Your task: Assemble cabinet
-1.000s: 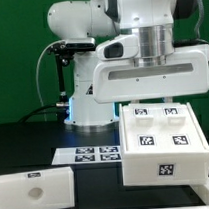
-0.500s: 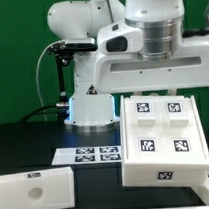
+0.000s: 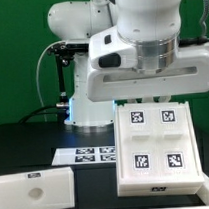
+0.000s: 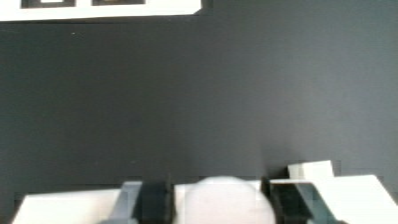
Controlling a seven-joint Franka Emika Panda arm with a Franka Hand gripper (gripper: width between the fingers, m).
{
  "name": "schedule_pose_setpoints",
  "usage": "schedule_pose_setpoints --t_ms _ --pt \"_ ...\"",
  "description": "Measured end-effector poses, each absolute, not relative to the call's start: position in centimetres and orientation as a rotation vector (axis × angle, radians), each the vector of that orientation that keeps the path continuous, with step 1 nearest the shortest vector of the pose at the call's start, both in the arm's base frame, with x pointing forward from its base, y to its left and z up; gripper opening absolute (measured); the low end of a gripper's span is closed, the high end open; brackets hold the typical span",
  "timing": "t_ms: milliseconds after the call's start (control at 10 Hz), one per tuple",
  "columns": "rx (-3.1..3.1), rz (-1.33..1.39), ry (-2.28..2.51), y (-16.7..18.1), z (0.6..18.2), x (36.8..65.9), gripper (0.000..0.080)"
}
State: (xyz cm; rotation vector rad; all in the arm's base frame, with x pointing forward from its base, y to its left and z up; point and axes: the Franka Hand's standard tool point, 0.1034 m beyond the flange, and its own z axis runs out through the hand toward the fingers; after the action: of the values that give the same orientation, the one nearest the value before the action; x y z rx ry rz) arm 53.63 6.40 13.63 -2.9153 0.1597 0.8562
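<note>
The cabinet box [image 3: 155,141] is a matte white box with four tags on its face. It is tilted, with its tagged face turned toward the exterior view, at the exterior view's right. My gripper [image 3: 152,96] sits at the box's upper edge, its fingers mostly hidden behind the box. In the wrist view the gripper [image 4: 215,203] is shut on a white rounded part of the box [image 4: 217,198], with dark fingers [image 4: 135,203] either side. A white slab panel [image 3: 35,187] with a round hole stands on edge at the exterior view's lower left.
The marker board [image 3: 87,154] lies on the black table between the slab panel and the box. It also shows in the wrist view [image 4: 107,5]. The arm's white base [image 3: 87,99] stands behind it. A green wall backs the scene.
The box has tipped up, so its tagged face turns more toward the exterior view and its front wall has narrowed to a thin strip. The hand has risen slightly and tilted.
</note>
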Motion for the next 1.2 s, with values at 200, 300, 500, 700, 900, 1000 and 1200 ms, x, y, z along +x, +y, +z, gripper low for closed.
schedule_pose_setpoints --t_ms 200,300,500,700,900,1000,1200 --pt "-2.915 0.859 0.156 6.4 13.4 53.5 0.0222" --pt "-2.91 0.875 0.147 6.4 13.4 53.3 0.0222" --pt "-2.853 0.935 -0.022 6.2 14.0 54.5 0.0222" --pt "-2.85 0.926 -0.044 6.2 13.6 54.9 0.0222" --pt "-2.841 0.962 -0.041 6.1 13.7 54.6 0.0222" --pt "-2.778 1.146 -0.025 6.0 14.8 53.4 0.0222" --pt "-2.748 1.208 -0.055 6.2 14.9 54.9 0.0222"
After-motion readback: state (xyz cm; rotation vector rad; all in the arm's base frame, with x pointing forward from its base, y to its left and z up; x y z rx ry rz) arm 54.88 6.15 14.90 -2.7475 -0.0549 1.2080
